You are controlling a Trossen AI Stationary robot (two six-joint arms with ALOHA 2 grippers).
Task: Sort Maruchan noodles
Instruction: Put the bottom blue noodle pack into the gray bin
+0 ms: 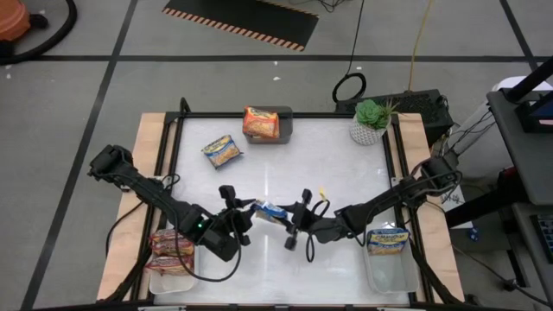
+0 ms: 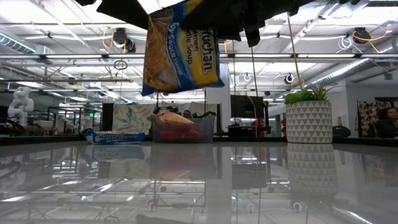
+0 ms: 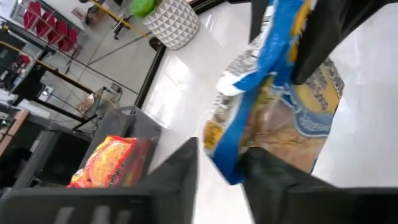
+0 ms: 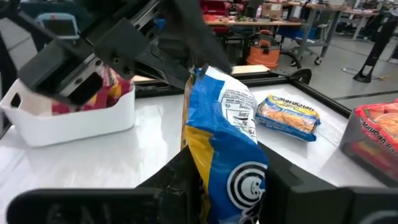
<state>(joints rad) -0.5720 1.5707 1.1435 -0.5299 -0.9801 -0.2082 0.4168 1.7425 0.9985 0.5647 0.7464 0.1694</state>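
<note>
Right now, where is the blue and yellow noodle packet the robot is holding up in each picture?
High view: blue packet mid-table, between both grippers.
Low view: it hangs at upper centre-left.
Left wrist view: centre, filling much of the picture.
Right wrist view: centre.
Shared landmark: the potted plant, except right wrist view.

We could read only a few words. The blue-and-yellow noodle packet (image 2: 181, 51) hanging up in the air, at about eleven o'clock in the low view, showed the letters "ruchan", with "Sauce" and "Soup" beside them. We could not read any other packet.
</note>
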